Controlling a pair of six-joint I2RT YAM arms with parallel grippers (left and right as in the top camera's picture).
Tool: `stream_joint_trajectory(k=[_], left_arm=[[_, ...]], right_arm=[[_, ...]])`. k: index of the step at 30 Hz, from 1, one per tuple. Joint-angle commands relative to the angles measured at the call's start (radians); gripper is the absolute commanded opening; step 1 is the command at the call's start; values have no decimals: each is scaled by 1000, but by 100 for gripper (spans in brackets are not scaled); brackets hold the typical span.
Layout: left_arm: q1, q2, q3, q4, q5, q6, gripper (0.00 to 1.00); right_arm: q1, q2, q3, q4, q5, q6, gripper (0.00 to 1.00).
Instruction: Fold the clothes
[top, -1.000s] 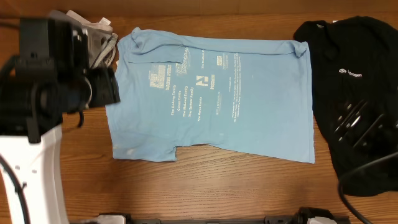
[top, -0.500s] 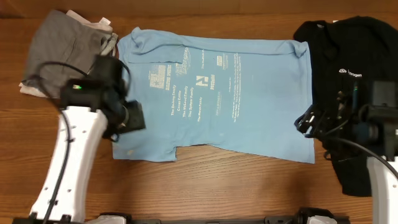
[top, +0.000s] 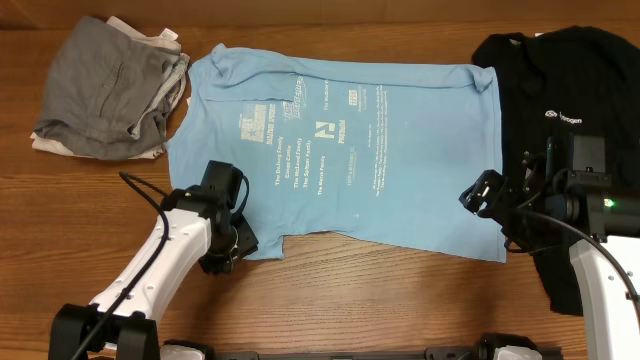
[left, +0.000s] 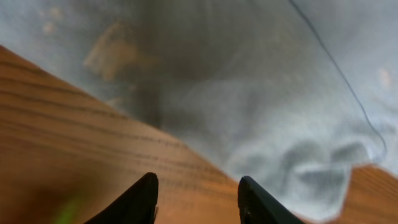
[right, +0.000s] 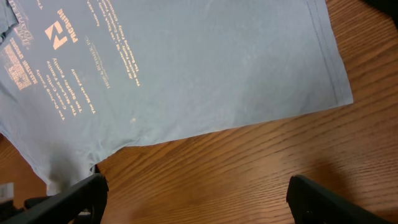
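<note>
1. Light blue T-shirt (top: 340, 150): spread flat across the middle of the wooden table (top: 350, 300), small white print facing up.
2. Left gripper (left: 198, 186): low at the shirt's lower left corner, fingertips apart with only bare wood between them, just short of the cloth's edge, pinching nothing.
3. Right gripper (right: 198, 186): near the shirt's lower right corner by the hem, jaws spread wide and empty, above the cloth.
4. Heap of grey clothes (top: 105, 90): top left of the table, just beside the shirt's upper left corner.
5. Black garment (top: 570, 130): along the right side, next to the shirt, partly under the right arm.
</note>
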Motion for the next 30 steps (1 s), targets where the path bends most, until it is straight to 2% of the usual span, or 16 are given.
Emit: stream_joint_trajectory(k=[1,8,10,13,14,19,21,25,27,30], left_arm=[[0,-6,-71,85,0,-129,45],[0,19,-137,223,-10,-147,38],[0,34,-139,240,-28,-147,29],[0,56,-139,251,-58,-146,8],[0,59,-139,249,-61,-139,4],[0,58,-84,149,11,-58,4],[2,58,-13,27,87,36,4],[1,58,92,-206,97,103,4],[1,58,116,-261,97,124,4],[1,58,131,-266,93,155,4]], right_arm=[[4,-3,-6,8,-5,3,96],[4,-3,-5,7,-6,2,96],[4,-3,-5,8,-6,2,96],[4,-3,-5,10,-6,2,96],[4,-3,-5,10,-6,2,96],[4,-3,-5,10,-6,2,96],[4,-3,-5,10,-6,2,97],[4,-3,-5,10,-5,2,96],[4,-3,-5,10,-5,2,96],[4,-3,-6,10,-5,2,96]])
